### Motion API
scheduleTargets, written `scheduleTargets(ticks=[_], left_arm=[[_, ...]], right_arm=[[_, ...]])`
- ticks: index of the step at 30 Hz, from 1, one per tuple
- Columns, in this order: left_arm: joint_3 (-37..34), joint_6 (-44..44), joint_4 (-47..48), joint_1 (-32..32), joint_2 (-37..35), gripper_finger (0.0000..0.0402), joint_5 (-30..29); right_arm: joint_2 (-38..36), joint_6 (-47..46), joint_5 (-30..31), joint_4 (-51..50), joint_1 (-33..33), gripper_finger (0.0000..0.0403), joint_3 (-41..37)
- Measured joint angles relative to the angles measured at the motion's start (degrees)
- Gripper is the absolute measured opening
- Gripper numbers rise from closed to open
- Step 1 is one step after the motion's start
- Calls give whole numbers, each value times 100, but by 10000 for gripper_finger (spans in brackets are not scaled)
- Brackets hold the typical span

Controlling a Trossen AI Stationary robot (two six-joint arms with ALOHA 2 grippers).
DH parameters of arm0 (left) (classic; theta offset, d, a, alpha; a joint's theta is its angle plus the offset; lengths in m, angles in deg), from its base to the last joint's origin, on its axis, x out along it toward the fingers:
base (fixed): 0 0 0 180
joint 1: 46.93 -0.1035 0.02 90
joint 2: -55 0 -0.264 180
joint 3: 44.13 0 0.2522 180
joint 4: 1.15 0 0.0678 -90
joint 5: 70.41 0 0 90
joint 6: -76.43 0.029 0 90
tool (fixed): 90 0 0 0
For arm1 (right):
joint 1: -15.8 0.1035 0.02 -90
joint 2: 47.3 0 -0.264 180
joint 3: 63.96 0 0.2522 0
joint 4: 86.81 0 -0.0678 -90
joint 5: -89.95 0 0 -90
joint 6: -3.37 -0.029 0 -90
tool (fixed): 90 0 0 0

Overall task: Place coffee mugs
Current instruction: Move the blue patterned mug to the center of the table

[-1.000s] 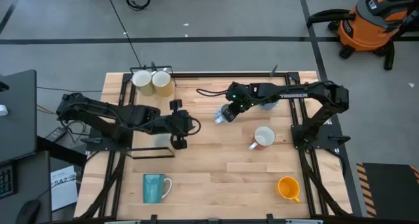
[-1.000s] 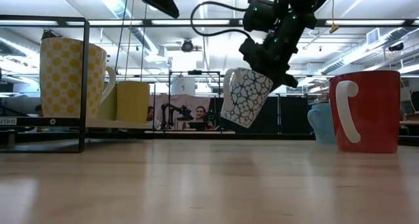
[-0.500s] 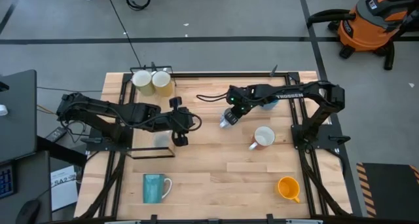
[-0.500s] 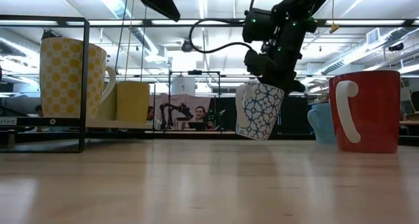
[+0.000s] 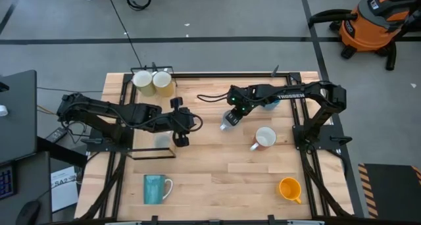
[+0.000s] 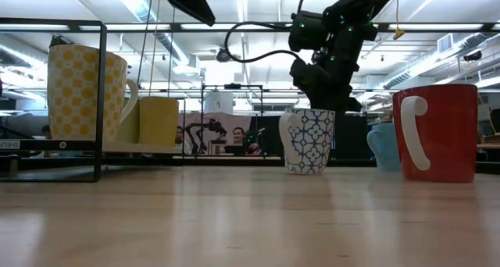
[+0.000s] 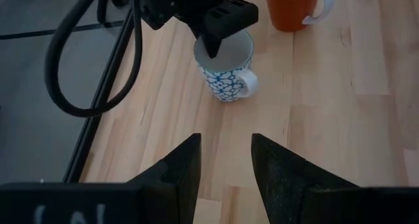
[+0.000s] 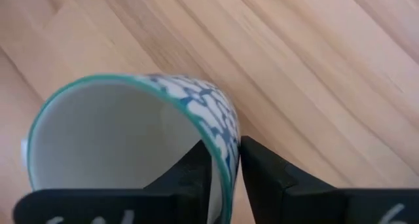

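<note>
The blue-and-white patterned mug (image 6: 308, 140) stands upright on the bench (image 5: 217, 166), a little right of centre in the low view and just above centre in the high view. The right claw (image 6: 326, 103) is directly over it, its fingers (image 8: 258, 168) straddling one side of the rim, one inside the cup and one outside. The fingers sit close against the wall with a thin gap showing, so whether they clamp it or have let go, I cannot tell.

A second earlier this mug hung tilted in the air from the same claw, further left; half a second earlier it was lower and nearly level. Now its base is flat on the wood.

The left claw (image 7: 224, 160) waits to the left of the mug in the high view, fingers apart, holding nothing.

Other mugs:
- Pale yellow-green mug (image 5: 163, 83) and a yellow mug (image 5: 143, 81) side by side at the upper left corner of the bench.
- Red mug (image 5: 265, 138) right of centre.
- Teal mug (image 5: 155, 189) at lower left.
- Orange mug (image 5: 289, 189) at lower right.
</note>
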Motion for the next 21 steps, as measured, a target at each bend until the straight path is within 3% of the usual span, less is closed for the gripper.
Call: scheduleTargets(ticks=[9, 21], left_arm=[[0, -7, 2, 0, 0, 141, 0], [0, -11, 2, 0, 0, 141, 0]], right_arm=[[-2, -208, -80, 19, 1, 141, 0], [-2, -617, -1563, 133, 123, 151, 0]])
